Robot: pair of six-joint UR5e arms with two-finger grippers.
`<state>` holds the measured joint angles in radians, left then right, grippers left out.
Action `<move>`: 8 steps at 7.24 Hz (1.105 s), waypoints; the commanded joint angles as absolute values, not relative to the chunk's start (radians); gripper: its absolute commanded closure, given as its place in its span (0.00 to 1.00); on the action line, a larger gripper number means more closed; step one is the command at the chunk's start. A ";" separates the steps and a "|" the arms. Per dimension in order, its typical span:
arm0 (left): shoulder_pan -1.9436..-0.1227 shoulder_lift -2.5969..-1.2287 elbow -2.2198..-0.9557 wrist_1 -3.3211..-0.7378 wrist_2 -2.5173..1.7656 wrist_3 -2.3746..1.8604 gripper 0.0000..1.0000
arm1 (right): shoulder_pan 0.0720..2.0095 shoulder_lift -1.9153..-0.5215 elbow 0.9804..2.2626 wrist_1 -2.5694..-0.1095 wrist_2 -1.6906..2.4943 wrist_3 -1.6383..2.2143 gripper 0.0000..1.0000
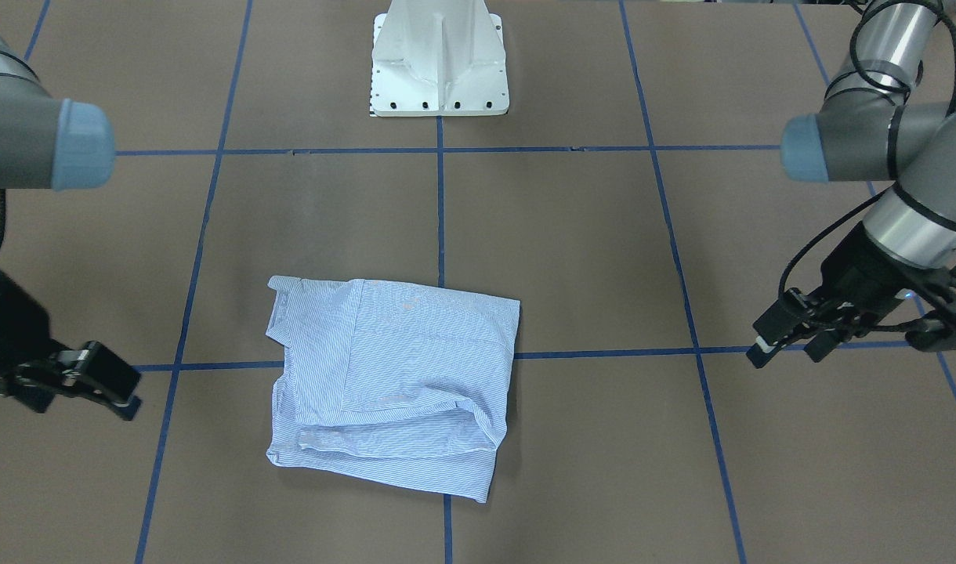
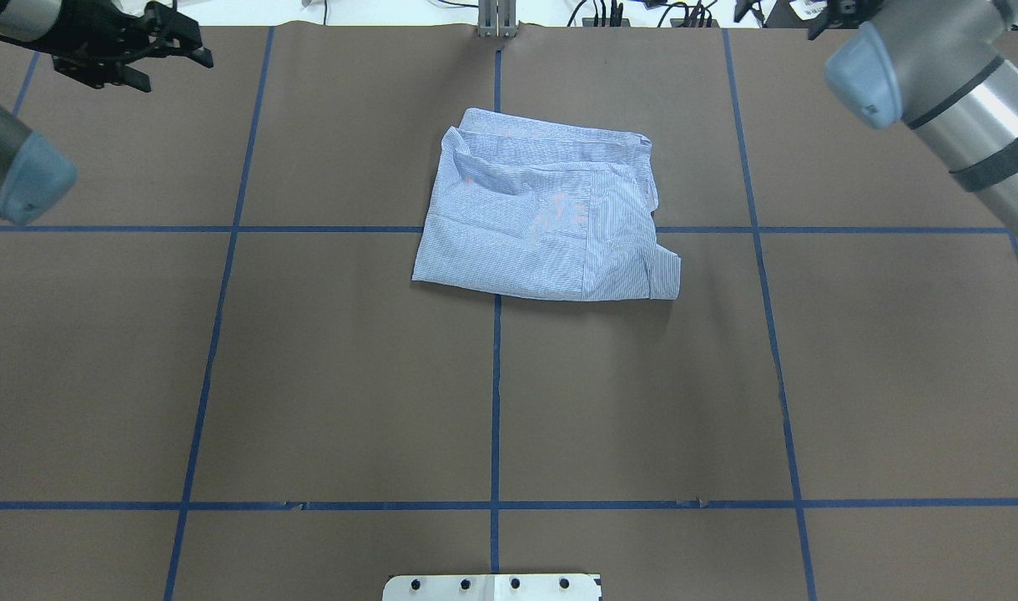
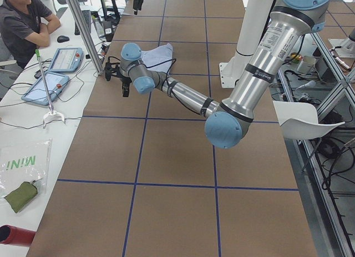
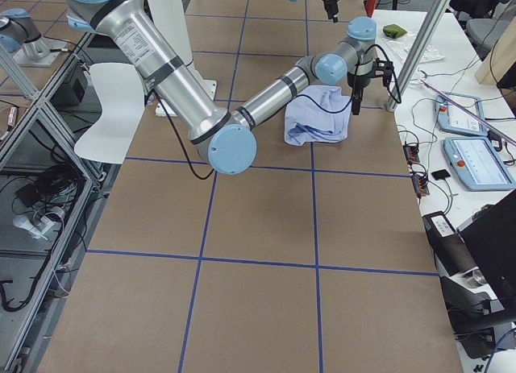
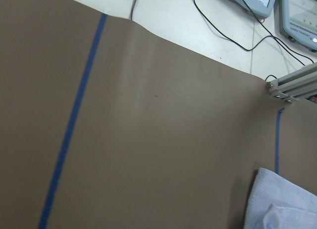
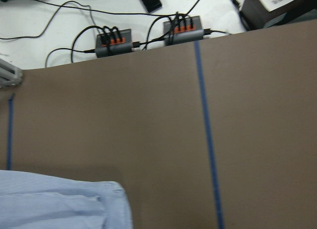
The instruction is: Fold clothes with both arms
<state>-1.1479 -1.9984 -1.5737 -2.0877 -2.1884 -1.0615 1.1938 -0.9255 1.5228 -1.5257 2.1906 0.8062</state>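
Surface (image 2: pixel 325 376): brown, gridded with blue tape, is carrying the shirt.
Pedestal (image 1: pixel 439 63): white, is standing at the robot's edge, well apart from the shirt.
Shirt (image 1: pixel 392 376): is lying folded mid-surface, straddling a tape crossing.
Left end effector (image 1: pixel 787 350): is hovering well apart from the shirt, fingers apart, gripping nothing.
Right end effector (image 1: pixel 117 395): is hovering on the opposite side, fingers apart.

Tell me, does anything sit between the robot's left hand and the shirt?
No. In the front-facing view, only bare brown table crossed by a blue tape line lies between the left hand and the shirt.
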 commanded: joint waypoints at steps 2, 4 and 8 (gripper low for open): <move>-1.245 -1.800 -1.713 -1.939 -2.191 -0.687 0.00 | 1.360 -1.107 1.591 -1.681 2.210 0.287 0.00; -1.343 -1.673 -1.736 -1.939 -2.232 -0.460 0.00 | 1.475 -1.223 1.603 -1.716 2.314 0.087 0.00; -1.547 -1.478 -1.733 -1.928 -2.341 -0.050 0.00 | 1.601 -1.474 1.628 -1.715 2.329 -0.228 0.00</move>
